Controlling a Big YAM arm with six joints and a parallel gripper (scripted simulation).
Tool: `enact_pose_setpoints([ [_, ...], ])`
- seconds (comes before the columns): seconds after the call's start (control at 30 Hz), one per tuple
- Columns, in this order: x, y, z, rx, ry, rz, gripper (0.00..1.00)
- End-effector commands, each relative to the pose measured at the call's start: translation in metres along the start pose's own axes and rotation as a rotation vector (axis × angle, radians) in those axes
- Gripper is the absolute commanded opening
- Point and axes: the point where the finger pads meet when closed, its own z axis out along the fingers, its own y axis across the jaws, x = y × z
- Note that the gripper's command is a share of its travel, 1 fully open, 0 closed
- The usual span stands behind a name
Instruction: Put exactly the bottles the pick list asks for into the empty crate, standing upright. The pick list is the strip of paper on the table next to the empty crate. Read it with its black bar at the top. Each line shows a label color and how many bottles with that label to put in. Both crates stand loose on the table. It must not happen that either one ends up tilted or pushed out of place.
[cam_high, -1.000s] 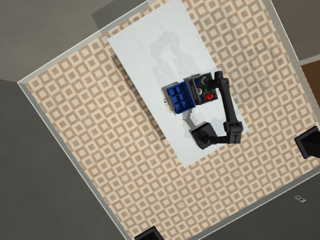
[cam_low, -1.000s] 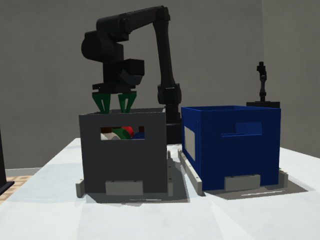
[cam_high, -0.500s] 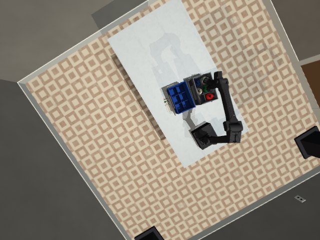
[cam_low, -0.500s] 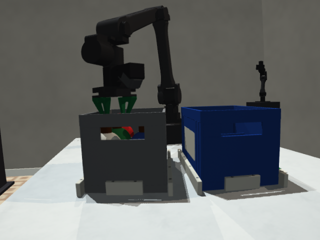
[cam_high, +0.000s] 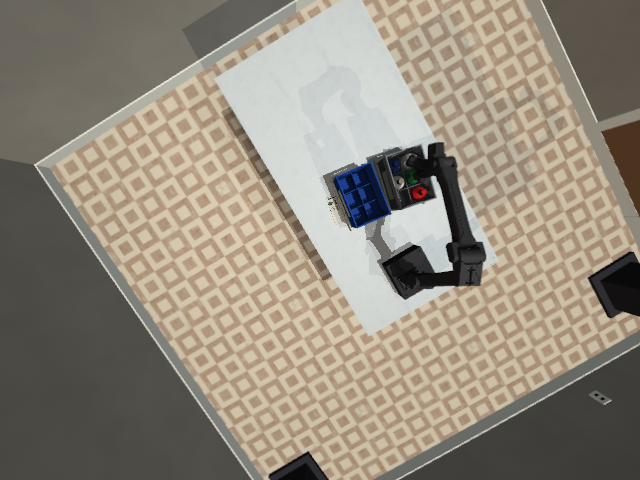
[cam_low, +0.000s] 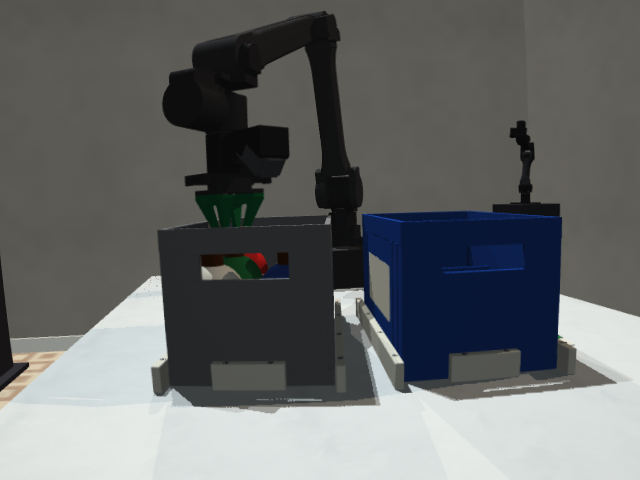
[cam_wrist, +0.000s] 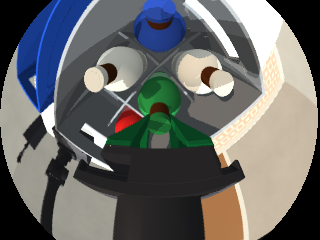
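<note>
The claw (cam_low: 230, 223) (cam_wrist: 159, 118) seems to be starting a pick, gripping the green bottle (cam_high: 412, 177) (cam_low: 241, 266) (cam_wrist: 159, 97), which next needs lifting straight up.

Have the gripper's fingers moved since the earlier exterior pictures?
Yes. The fingers have moved inward, toward each other, judged against the gray crate's rim.
</note>
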Motion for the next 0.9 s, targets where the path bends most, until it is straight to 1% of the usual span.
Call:
enact_pose_setpoints([
  [0.0,-0.0178,-0.0198,-0.0213,0.058,-0.031,-0.017,0.00],
  [0.87,-0.0181,-0.0196,-0.0164,0.050,-0.027,-0.017,0.00],
])
